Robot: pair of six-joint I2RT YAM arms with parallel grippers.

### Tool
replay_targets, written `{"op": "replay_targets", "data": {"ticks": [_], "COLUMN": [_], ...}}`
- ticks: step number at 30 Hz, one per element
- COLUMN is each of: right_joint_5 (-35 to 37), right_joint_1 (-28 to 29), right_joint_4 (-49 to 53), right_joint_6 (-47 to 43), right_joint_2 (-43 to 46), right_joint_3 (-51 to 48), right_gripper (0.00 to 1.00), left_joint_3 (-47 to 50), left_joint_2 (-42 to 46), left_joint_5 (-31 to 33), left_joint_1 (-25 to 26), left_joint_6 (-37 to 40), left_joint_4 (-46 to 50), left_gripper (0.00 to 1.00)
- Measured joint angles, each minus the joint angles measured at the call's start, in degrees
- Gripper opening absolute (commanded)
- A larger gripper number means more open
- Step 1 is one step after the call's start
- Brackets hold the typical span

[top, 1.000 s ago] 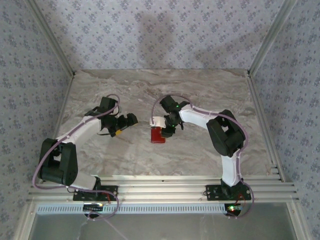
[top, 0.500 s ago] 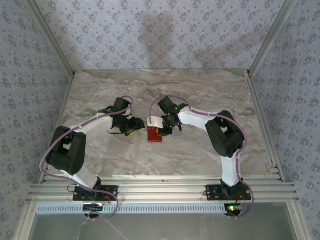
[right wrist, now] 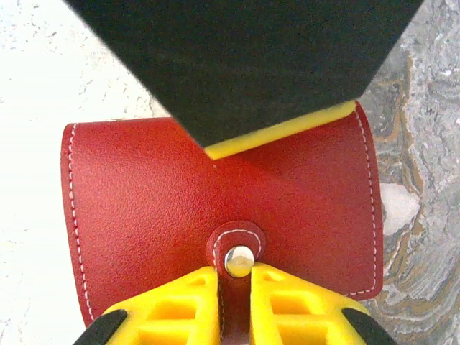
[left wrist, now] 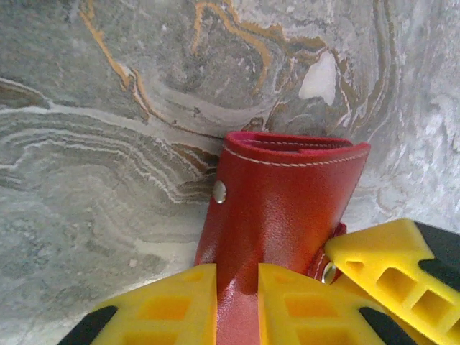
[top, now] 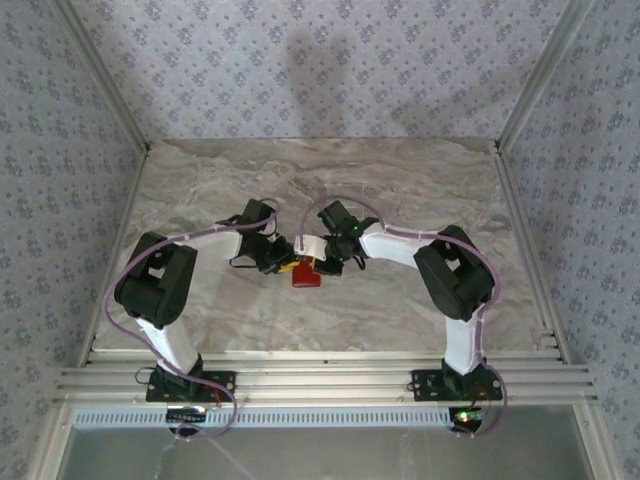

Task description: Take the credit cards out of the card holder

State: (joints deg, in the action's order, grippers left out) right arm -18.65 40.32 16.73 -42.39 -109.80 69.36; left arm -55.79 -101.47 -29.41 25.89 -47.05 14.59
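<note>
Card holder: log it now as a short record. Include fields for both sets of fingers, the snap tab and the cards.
holder: red card holder, folded closed
snap tab: snap tab lies on the holder's front, metal stud showing
left fingers: left fingers closed on one end of the holder
right fingers: right fingers closed on the snap tab
cards: none in sight
surface: marbled table
</note>
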Motion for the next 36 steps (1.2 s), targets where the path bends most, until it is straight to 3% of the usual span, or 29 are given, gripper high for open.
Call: {"op": "replay_targets", "data": {"ticks": [15, 26, 31, 36], "right_joint_5": [-0.7, 0.6, 4.6, 12.0], "right_joint_1": [0.1, 0.7, 1.5, 4.1], "right_joint_4": [-5.0, -11.4, -11.3, -6.5], "right_joint_6": [2.6, 6.7, 13.8, 28.6], "right_joint_2": [1.4, 5.9, 9.3, 9.7], "right_joint_3": [-3.5, -8.6, -9.0, -5.2], "right_gripper": [0.13, 0.51, 0.53, 0.54], "left_joint_3": [0.0, -0.3, -0.3, -0.3], "left_joint_2": [1.6, 4.6, 4.7, 6.3], "left_joint_5": [1.6, 2.4, 2.7, 3.1], "left_joint_1": [0.0, -0.4, -2.4, -5.6], "left_joint_6": [-1.6, -0.4, 0.2, 1.2], "left_joint_4": [0.2, 3.6, 4.5, 5.6], "left_gripper": [0.12, 0.11, 0.11, 0.11]}}
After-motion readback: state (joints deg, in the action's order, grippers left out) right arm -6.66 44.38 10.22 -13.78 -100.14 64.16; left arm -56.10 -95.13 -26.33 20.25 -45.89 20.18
